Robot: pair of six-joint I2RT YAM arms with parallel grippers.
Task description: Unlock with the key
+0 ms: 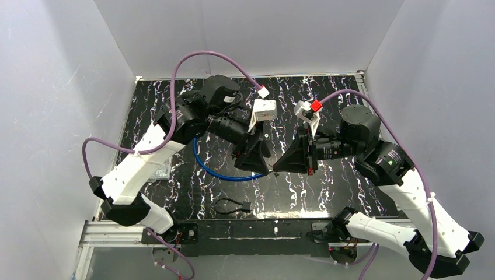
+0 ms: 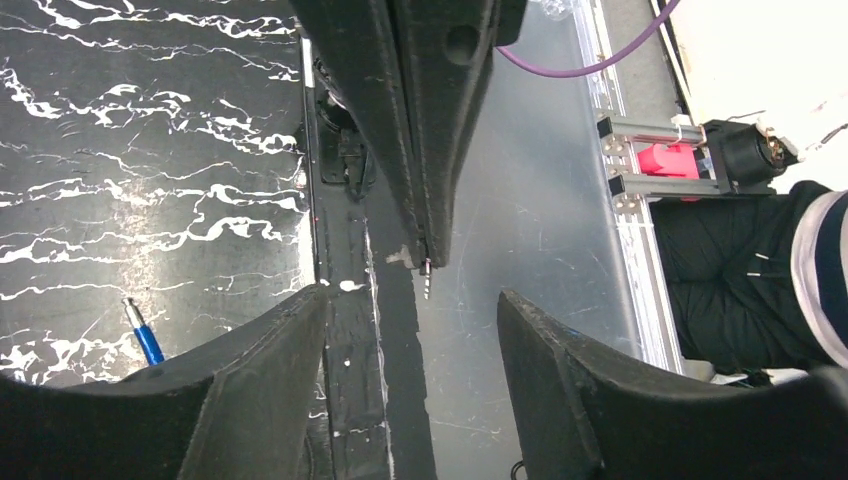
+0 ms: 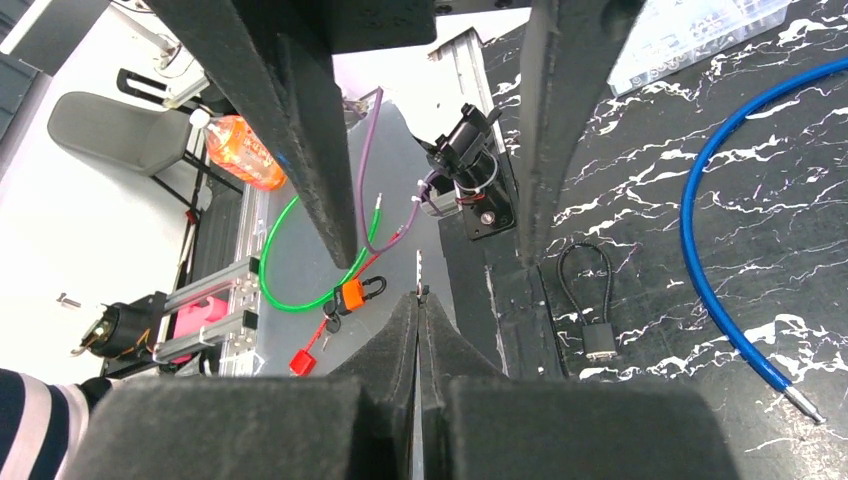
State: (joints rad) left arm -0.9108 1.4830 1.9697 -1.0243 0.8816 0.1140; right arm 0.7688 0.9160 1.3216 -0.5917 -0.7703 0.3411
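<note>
Key [image 3: 418,272], a thin metal blade, is pinched in the right gripper [image 3: 420,300], whose fingers are pressed together on it so that only a short tip projects. It is held in the air over the middle of the tabletop [image 1: 327,192], somewhat nearer the near edge than the far one. The left gripper [image 2: 412,293] faces it tip to tip with its fingers spread, one on either side of the projecting blade and neither touching it. A small black cable padlock [image 3: 600,342] lies flat close to the near edge, and a blue cable [image 1: 210,168] loops left of centre; which of them the key fits cannot be told. The step in hand appears to be a transfer or re-grip of the key between the two grippers, before any approach to a lock. The next move would call for the left fingers to meet squarely on the exposed blade before the right lets go.
</note>
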